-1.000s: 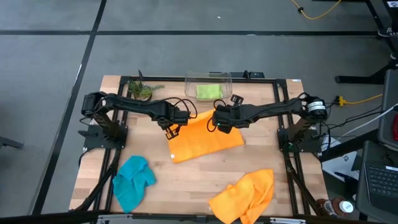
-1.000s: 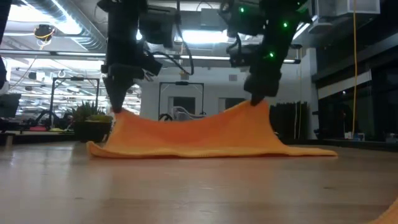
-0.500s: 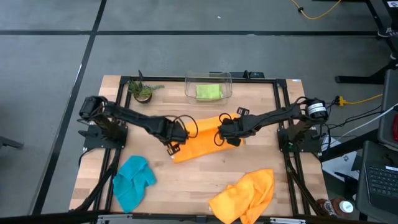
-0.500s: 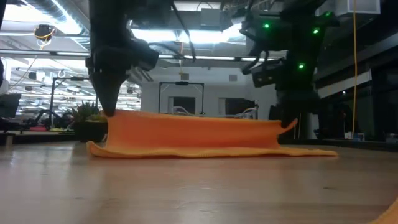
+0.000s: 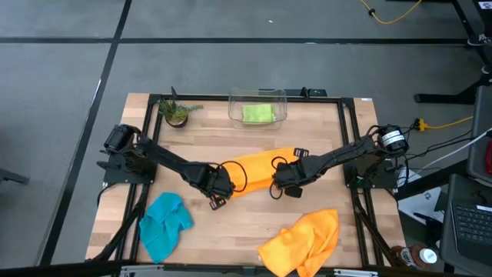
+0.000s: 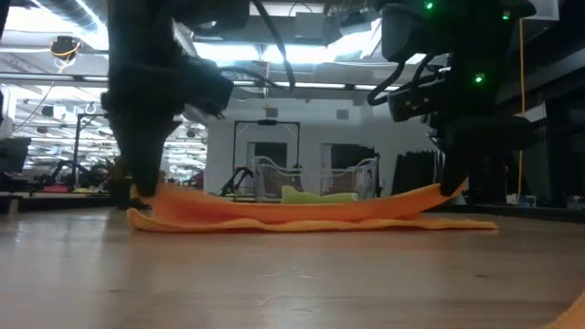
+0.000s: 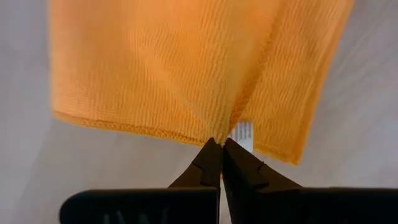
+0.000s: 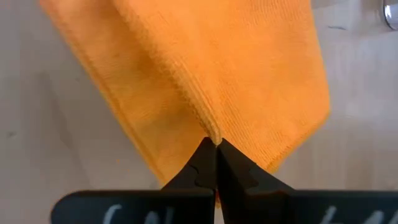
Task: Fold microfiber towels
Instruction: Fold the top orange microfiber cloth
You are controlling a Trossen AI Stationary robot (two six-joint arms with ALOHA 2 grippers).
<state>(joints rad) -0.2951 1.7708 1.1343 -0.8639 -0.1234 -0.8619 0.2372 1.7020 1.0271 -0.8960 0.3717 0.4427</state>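
Orange microfiber towel (image 5: 257, 171) lies mid-table, folded over on itself into a long low band; top layer is raised slightly at both ends. Weave shows fine ribbed loops and a stitched hem; a small white tag (image 7: 242, 134) sits at one corner.

Left gripper (image 5: 217, 193) has its fingertips pressed together, pinching the towel's hem at the left end. Right gripper (image 5: 283, 185) likewise pinches the edge at the right end, fingers closed on a puckered ridge of cloth.

Second orange towel (image 5: 304, 240) sits crumpled near the front right edge. Teal towel (image 5: 164, 222) is bunched at front left. Lime green towel (image 5: 258, 113) lies in the clear plastic bin (image 5: 235, 101) at the back. Wooden table (image 5: 231, 223) has a pale plank grain.
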